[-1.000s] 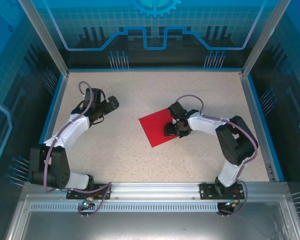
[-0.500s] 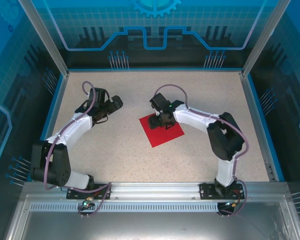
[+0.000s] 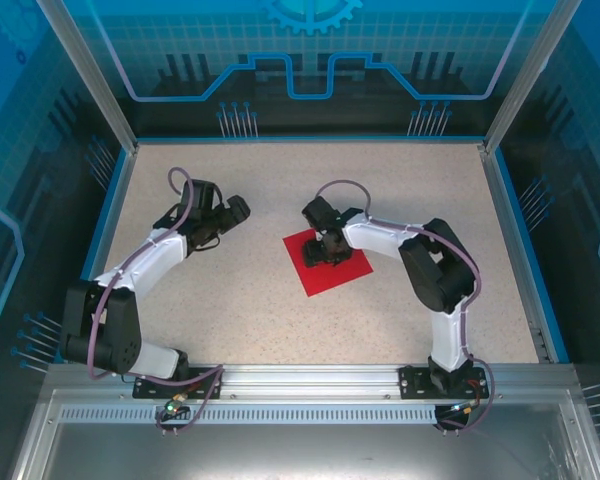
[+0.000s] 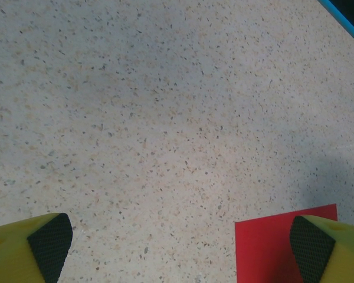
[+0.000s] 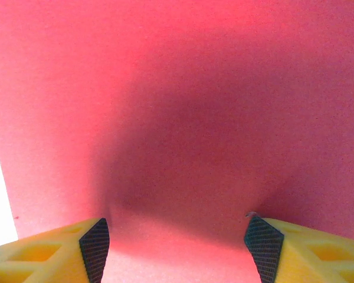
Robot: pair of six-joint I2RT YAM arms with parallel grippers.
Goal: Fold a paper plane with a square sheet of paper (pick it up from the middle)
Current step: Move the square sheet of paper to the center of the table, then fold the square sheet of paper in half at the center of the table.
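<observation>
Hovering low over the middle of the paper (image 3: 325, 280), the right gripper (image 3: 327, 252) has its jaws parted.
The red paper lies flat on the speckled table (image 3: 280, 180), near its centre and turned corner-on to the arms. In the right wrist view the pads (image 5: 94, 247) stand apart with paper spread between and beyond them and nothing pinched; I cannot tell whether they touch it. The left gripper (image 3: 236, 212) hangs wide open to the left of the paper, apart from it, with one paper corner beside its right pad.

Robot lab cell: speckled table (image 3: 260, 310), aluminium frame (image 3: 88, 75), blue panels (image 3: 310, 60) (circuit print).
</observation>
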